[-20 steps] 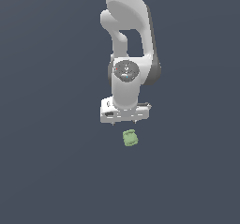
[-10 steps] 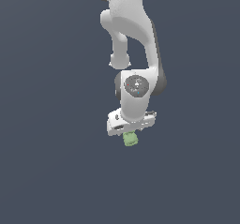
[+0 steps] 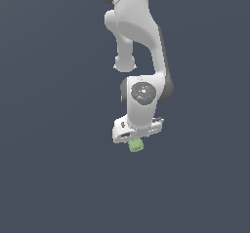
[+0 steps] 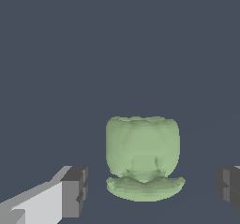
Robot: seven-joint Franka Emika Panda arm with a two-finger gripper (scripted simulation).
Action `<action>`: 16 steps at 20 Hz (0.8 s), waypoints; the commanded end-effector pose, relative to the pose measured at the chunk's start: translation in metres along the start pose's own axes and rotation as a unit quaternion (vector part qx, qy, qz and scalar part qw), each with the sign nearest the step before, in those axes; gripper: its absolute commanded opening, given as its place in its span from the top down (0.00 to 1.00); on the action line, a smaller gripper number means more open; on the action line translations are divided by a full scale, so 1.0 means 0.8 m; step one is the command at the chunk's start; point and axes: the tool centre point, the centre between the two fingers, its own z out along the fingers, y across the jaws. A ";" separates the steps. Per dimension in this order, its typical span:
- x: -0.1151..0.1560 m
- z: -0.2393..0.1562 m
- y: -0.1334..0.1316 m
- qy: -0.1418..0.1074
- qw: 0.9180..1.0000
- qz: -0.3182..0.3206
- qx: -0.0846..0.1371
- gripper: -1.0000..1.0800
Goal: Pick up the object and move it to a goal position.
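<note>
Item: the object (image 4: 142, 164), small, pale green, lumpy, with a rounded centre and a curved ridge at its base; it lay on a plain dark grey surface (image 3: 53, 178), directly beneath the white gripper (image 3: 135, 140); Item: gripper fingers (image 4: 74, 191), dark-tipped, were spread wide to either side of the object, clear grey gaps showing between pads and object; nothing was gripped; Item: white arm (image 3: 139, 37), descended from the exterior view's top edge.

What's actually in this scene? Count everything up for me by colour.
White: 1, the robot arm with its gripper
Pale green: 1, the small lumpy object
Dark grey: 2, the gripper's fingertips
Total: 4
</note>
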 end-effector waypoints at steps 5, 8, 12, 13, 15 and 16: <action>-0.001 0.038 -0.001 0.000 1.000 -0.001 0.000 0.04; -0.001 0.052 -0.001 0.000 1.000 -0.002 0.000 0.04; 0.001 0.057 0.000 0.000 1.000 -0.002 0.000 0.04; 0.001 0.057 0.000 0.000 1.000 -0.002 0.000 0.04; 0.001 0.057 0.000 0.000 1.000 -0.002 0.000 1.00; 0.001 0.057 0.000 0.000 1.000 -0.002 0.000 1.00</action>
